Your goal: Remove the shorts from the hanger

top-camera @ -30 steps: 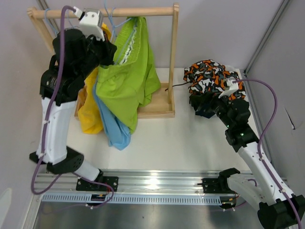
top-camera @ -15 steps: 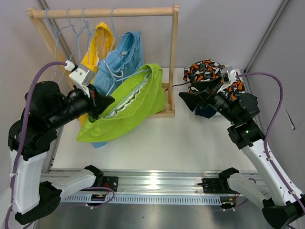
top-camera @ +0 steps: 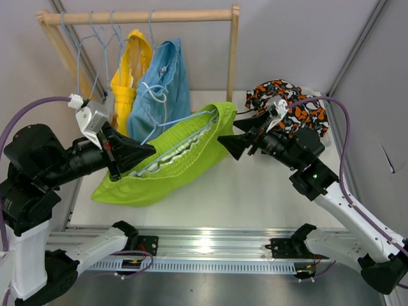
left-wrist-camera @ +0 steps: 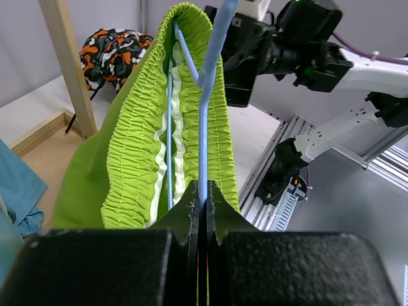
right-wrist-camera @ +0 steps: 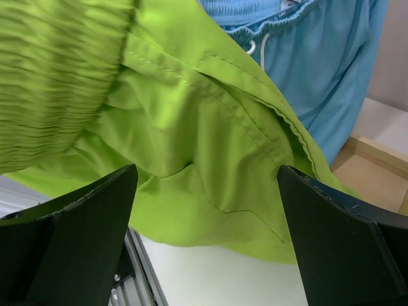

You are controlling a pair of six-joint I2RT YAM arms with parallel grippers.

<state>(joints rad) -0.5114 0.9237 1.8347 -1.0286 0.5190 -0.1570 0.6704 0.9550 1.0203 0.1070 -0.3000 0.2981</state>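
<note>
the left gripper had its jaws pressed tight on the wire of a blue hanger, held out over the table, apart from the wooden rack. the lime green shorts hung on that hanger, the waistband stretching away from those jaws toward the right gripper. its jaws stood wide apart, gripping nothing, with green fabric just ahead of the gap. yellow shorts and light blue shorts hung on the rack; the patterned shorts lay on the table.
</note>
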